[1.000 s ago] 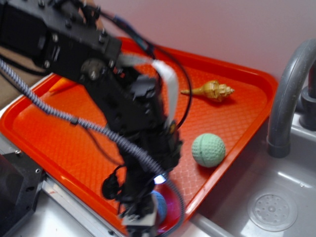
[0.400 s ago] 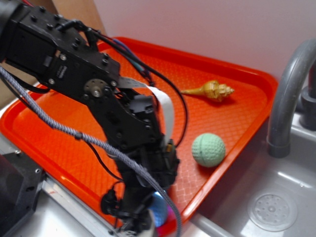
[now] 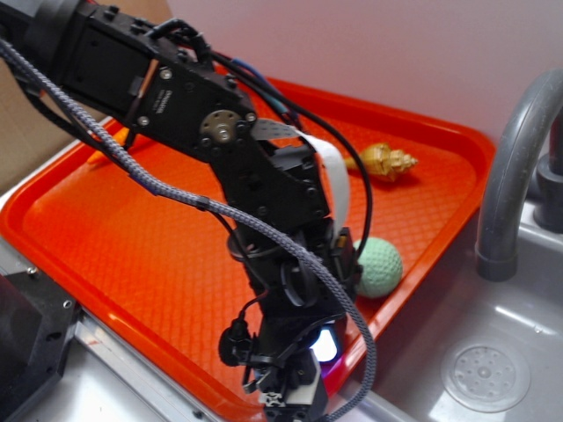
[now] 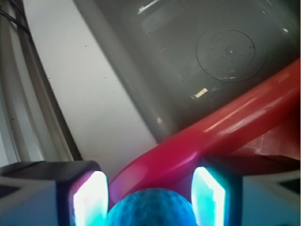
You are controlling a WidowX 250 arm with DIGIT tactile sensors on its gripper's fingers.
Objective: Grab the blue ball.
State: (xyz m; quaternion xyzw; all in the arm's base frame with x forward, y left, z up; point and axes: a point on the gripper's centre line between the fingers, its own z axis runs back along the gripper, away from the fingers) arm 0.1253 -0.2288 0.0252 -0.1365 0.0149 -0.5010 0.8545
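Observation:
The blue ball is a dimpled light-blue ball. It sits between my two lit pads at the bottom of the wrist view and fills the gap from one pad to the other. My gripper is shut on it, over the near right rim of the red tray. In the exterior view my gripper hangs at the tray's front right edge. The arm hides the ball there.
A pale green dimpled ball lies on the tray just right of the arm. A golden shell lies at the back. A grey faucet and a sink with a round drain are to the right.
The arm has swung to the right and now covers part of the green ball. The blue ball, which showed beside the gripper before, is now hidden behind it.

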